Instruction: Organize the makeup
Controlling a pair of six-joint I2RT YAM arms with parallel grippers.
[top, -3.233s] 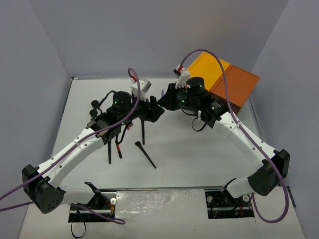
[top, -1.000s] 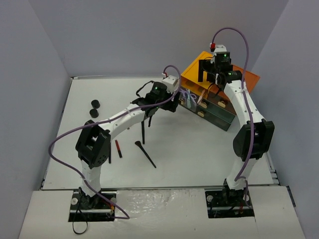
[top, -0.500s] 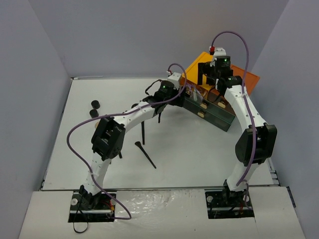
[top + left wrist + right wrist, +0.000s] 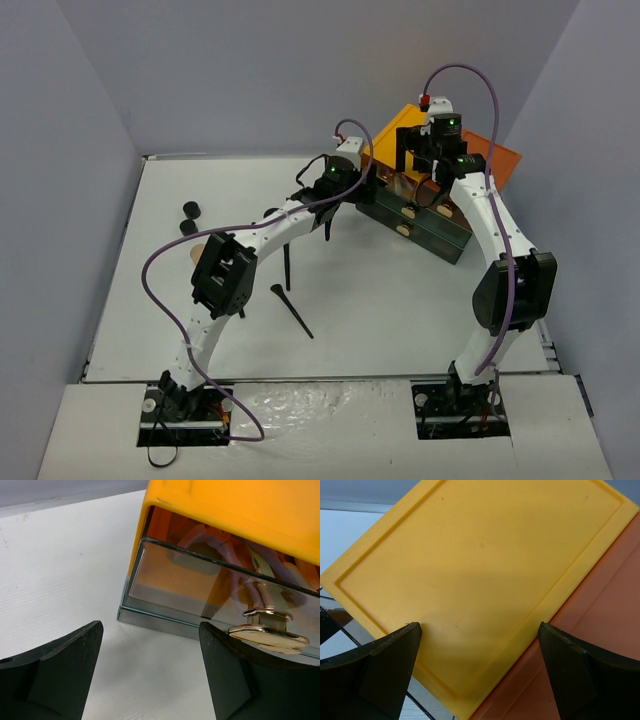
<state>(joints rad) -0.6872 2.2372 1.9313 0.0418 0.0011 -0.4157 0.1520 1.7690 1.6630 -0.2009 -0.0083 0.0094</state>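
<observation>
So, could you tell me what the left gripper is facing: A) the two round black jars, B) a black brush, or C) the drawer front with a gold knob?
C: the left wrist view shows the open left gripper pointed at the drawer box, with its gold knob close ahead on the right.

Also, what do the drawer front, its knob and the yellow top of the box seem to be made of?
Drawer front: glossy plastic or glass, perhaps tinted; it shows mirror-like reflections. Knob: shiny gold metal or plated plastic, with bright highlights. Yellow top: matte moulded plastic, raised rim.
</observation>
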